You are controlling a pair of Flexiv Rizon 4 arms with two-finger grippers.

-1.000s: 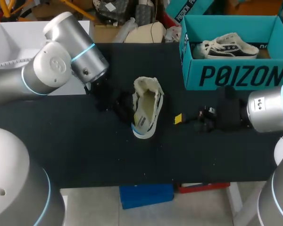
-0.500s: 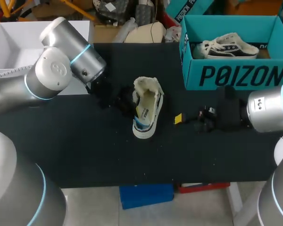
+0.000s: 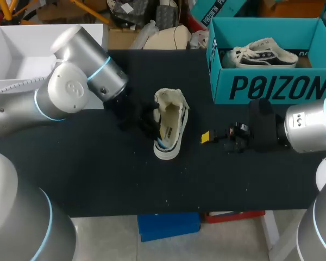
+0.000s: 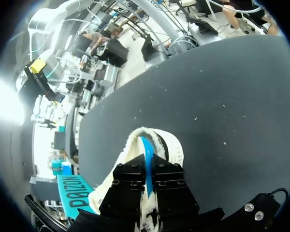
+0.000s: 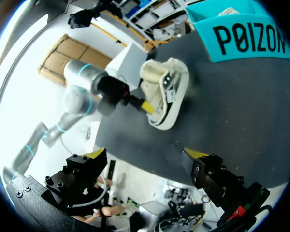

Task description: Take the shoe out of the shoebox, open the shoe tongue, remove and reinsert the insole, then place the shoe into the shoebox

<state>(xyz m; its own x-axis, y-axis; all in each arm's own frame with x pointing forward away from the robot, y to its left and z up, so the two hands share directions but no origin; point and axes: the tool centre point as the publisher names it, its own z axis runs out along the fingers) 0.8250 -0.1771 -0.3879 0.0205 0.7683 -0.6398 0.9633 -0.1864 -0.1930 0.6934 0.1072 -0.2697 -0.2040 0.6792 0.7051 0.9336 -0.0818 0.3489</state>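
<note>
Cream shoe point(image 3: 169, 128) lies near the middle of the black table point(image 3: 98, 179), lengthwise front to back. Left gripper point(image 3: 146, 120) is at the shoe's left side, fingers pinched together on its wall. A thin blue strip point(image 4: 146, 164) shows between them. Right gripper point(image 3: 206, 137) is near the shoe's right side, not touching, fingers spread wide, holding nothing. Teal shoebox point(image 3: 271, 87) sits at the rear right corner with a black-and-white sneaker point(image 3: 263, 54) inside.

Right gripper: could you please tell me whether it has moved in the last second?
No; the right gripper stays put, its yellow tip equally far from the teal shoebox.
</note>
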